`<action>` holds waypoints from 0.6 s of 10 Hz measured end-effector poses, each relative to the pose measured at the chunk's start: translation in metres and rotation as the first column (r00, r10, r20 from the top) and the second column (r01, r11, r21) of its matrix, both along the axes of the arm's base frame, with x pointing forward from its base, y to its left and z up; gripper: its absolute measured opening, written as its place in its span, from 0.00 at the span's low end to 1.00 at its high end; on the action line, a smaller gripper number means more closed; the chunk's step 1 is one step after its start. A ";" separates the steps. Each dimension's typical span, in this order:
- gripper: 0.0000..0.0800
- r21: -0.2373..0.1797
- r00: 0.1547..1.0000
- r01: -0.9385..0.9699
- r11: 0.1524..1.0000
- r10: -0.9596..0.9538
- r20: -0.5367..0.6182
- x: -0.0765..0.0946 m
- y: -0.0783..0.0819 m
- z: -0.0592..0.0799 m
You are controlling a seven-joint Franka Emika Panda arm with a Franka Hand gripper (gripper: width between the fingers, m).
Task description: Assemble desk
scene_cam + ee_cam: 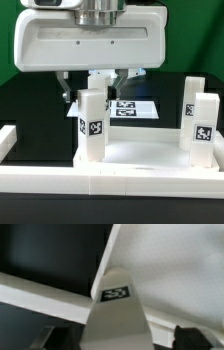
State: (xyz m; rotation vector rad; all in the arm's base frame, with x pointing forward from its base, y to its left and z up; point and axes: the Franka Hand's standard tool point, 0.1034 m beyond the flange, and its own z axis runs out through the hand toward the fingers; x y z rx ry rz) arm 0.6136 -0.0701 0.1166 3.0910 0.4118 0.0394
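Observation:
The white tabletop (140, 155) lies flat near the front, rim up. A white leg (92, 125) with a tag stands upright at its left corner. Two more tagged legs (190, 105) (205, 128) stand at the exterior view's right. My gripper (93, 88) hangs right over the left leg, its fingers either side of the leg's top. In the wrist view the leg (116, 308) runs up between the two dark fingers (58, 339). One finger is close to the leg and a gap shows at the other. The gripper (120, 341) is open around the leg.
The marker board (132, 107) lies on the black table behind the tabletop. A long white border rail (100, 188) runs along the front and a piece (8, 140) stands at the exterior view's left. A green wall is behind.

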 end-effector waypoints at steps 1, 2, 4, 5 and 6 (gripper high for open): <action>0.36 0.000 1.000 0.000 1.000 0.000 0.000 0.000 0.000 0.000; 0.36 0.001 1.000 0.007 1.000 -0.007 0.000 0.000 0.000 0.000; 0.36 0.002 0.999 0.039 0.999 -0.039 0.001 0.000 0.000 0.000; 0.36 0.008 0.989 0.147 0.989 -0.147 0.002 0.000 0.000 0.000; 0.36 0.016 0.962 0.274 0.962 -0.274 0.003 0.000 0.000 0.000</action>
